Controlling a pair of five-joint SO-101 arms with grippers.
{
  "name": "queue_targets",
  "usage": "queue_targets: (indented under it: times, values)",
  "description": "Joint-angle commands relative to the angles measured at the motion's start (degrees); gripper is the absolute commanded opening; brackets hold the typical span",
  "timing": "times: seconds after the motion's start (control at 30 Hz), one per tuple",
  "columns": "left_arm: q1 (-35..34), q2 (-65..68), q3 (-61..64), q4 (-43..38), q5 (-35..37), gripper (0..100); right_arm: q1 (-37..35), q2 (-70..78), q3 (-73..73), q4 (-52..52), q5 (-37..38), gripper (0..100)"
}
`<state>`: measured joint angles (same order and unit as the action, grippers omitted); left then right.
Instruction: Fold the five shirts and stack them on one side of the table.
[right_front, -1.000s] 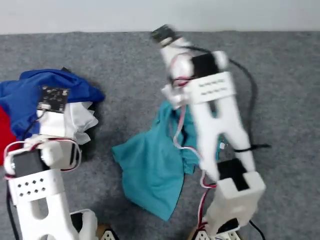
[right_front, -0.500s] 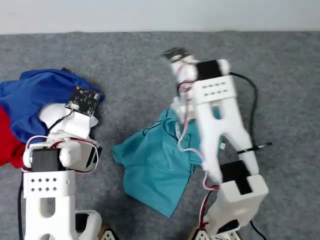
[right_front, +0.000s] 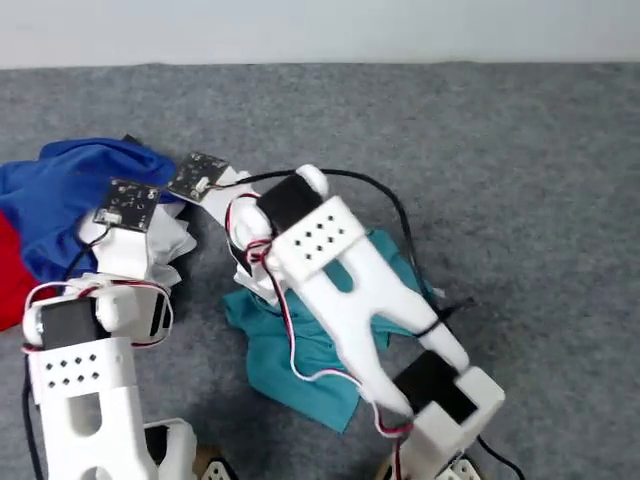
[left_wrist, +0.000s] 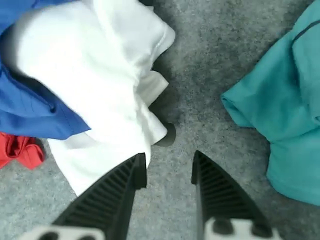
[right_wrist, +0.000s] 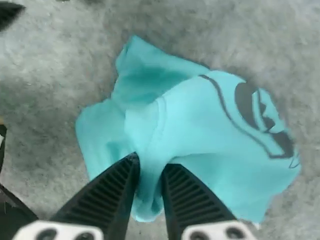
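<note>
Matt teal cloth shirt (right_front: 325, 395), rough grey felt-like table (right_front: 500, 150), smooth white plastic arm (right_front: 340, 290).

The left arm (right_front: 75, 370) stands at the near left and reaches forward with its wrist bent down. The left gripper (left_wrist: 169, 162) points downward, its two fingers spread with a clear gap between them. The right arm (right_front: 350, 290) leans from the near right diagonally across toward the left arm. The right gripper (right_wrist: 150, 167) is pinched nearly closed on a fold of the teal shirt (right_wrist: 200, 130).

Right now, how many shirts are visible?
4: teal shirt under the right arm; white shirt, blue shirt, red shirt piled by the left arm. A fifth may be hidden.
</note>
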<state>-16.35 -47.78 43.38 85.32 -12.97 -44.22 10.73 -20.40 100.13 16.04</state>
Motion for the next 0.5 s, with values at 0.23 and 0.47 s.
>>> queue_targets:
  times: [0.23, 0.47]
  values:
    - [-0.4, -1.1, -0.5, 0.1, -0.8, 16, 3.8, -11.9, -2.5, 2.8, -9.1, 28.6]
    - [6.2, -1.1, -0.5, 0.1, -2.7, 15, 5.2, -19.8, 2.8, 2.8, -9.0, 22.7]
